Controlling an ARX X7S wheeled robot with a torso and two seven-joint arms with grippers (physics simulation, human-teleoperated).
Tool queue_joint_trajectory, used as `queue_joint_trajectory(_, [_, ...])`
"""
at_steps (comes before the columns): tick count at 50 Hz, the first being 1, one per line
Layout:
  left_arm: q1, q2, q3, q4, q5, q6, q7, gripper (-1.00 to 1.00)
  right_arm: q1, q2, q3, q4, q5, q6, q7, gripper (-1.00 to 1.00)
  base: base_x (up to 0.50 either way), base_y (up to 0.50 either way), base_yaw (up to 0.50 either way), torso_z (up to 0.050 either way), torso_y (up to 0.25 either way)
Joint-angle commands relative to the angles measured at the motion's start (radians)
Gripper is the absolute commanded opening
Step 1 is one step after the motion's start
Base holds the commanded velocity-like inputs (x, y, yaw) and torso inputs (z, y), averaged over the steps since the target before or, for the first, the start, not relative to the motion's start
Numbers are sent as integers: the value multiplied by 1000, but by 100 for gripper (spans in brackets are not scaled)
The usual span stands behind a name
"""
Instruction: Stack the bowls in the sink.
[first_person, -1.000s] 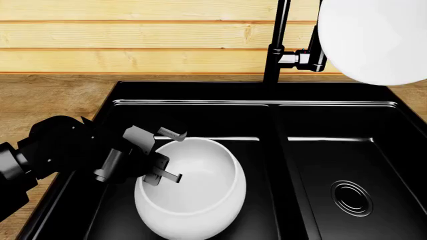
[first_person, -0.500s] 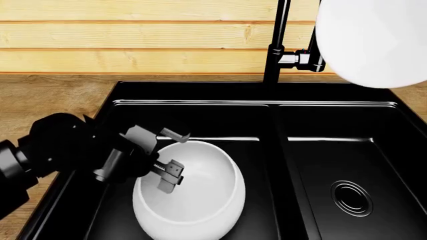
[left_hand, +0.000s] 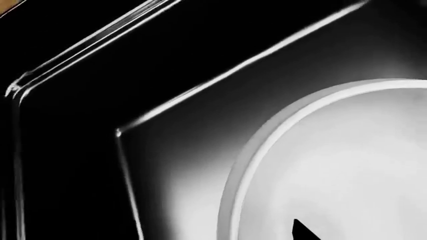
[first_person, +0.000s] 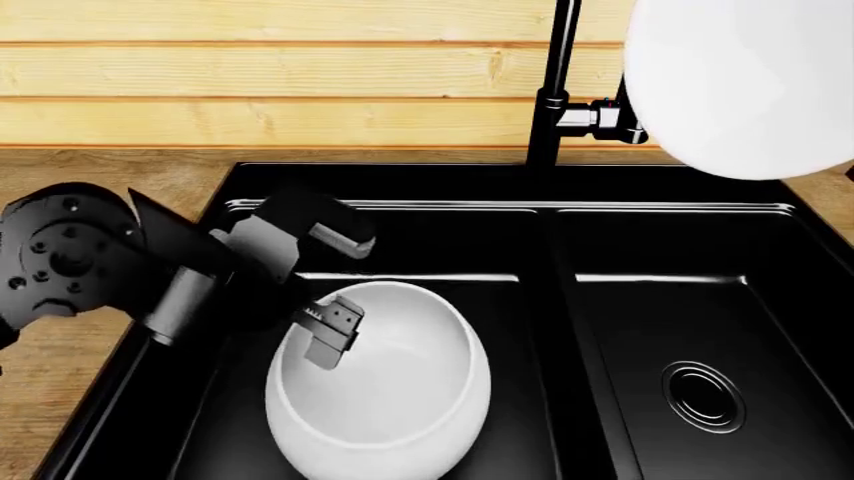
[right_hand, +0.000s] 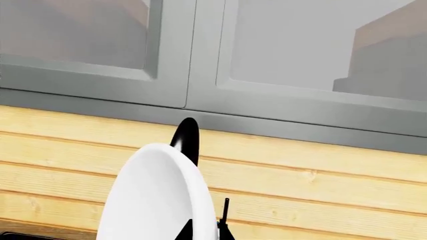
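Left pincer (first_person: 331, 283) spread above one bowl; right pincer, hidden, carried the other, stack not yet made.

One glossy white round bowl (first_person: 380, 385) sat upright and empty in the left basin of the glossy black double-basin sink (first_person: 561, 215), by the robot's own sides, its thick rim plain in the left wrist view. The second glossy white bowl (first_person: 747, 80) hung tilted high beside the tall black faucet (first_person: 554, 85), above the right basin; its grip could not be told. Bringing one bowl into the other remained, as I judged it.
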Motion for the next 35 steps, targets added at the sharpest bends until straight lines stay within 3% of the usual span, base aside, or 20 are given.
queue_joint_trajectory(1, [-91,-47,-16,75,-110,-42,-109,100,20,-2,16,3,-7,5,4,-100,0,0,0,0,0])
queue_joint_trajectory(25, [-522,-120,-68,206,-450,-148,-366,100,41,-22,32,13,20,35,27,-100,0,0,0,0,0])
queue_joint_trajectory(35, [-712,-192,-88,238,-529,-208,-482,100,75,-46,48,23,53,52,45,-100,0,0,0,0,0])
